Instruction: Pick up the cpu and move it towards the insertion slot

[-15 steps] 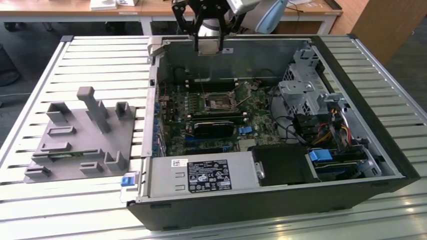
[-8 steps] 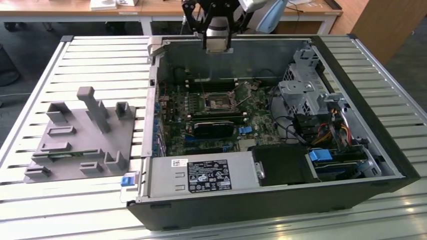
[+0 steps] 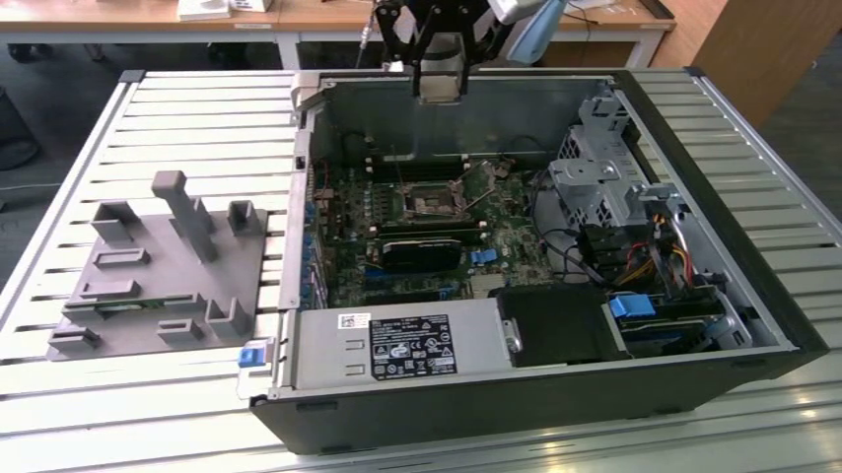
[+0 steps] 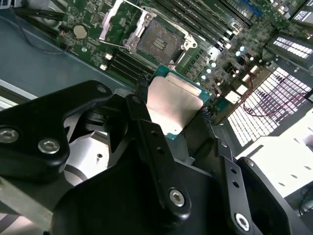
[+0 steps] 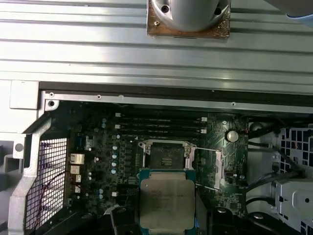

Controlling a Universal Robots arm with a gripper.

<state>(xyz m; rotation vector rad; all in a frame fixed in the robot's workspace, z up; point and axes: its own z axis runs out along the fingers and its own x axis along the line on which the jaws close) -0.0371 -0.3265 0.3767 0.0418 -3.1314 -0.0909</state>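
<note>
Black gripper linkages sit closest to the lens in the second wrist view, and between the fingertips of the gripper (image 4: 172, 108) is the cpu (image 4: 172, 105), pinched at two opposite edges by the finger pads (image 4: 140, 88). Chip is square, so no real long axis; its silvery metal lid faces the camera, green rim showing along the far edges. It is held flat-on, the lid plane roughly parallel to the motherboard (image 4: 215, 46) below it, one edge facing the insertion slot (image 4: 157, 41).

First wrist view: cpu (image 5: 167, 201) again seen lid-up, edges squared to the slot's edges, hanging above the board and just short of the insertion slot (image 5: 166, 157). The chip's far edge overlaps the slot's near frame in this view; chip is not seated. Slot is open: dark centre exposed, shiny metal frame around it, load plate (image 5: 216, 168) swung out to one side, thin wire lever beside it. Memory slots (image 5: 161, 126) run parallel just beyond the socket.

Exterior view: gripper (image 3: 439, 94) hangs over the rear wall of the open computer case (image 3: 553, 394), high above the board; the cpu can be made out there. Insertion slot (image 3: 432, 205) lies mid-board, well below the gripper. Grey plastic fixture (image 3: 158, 271) rests on the slatted table (image 3: 79, 414) at the exterior view's left, apart from the case.
</note>
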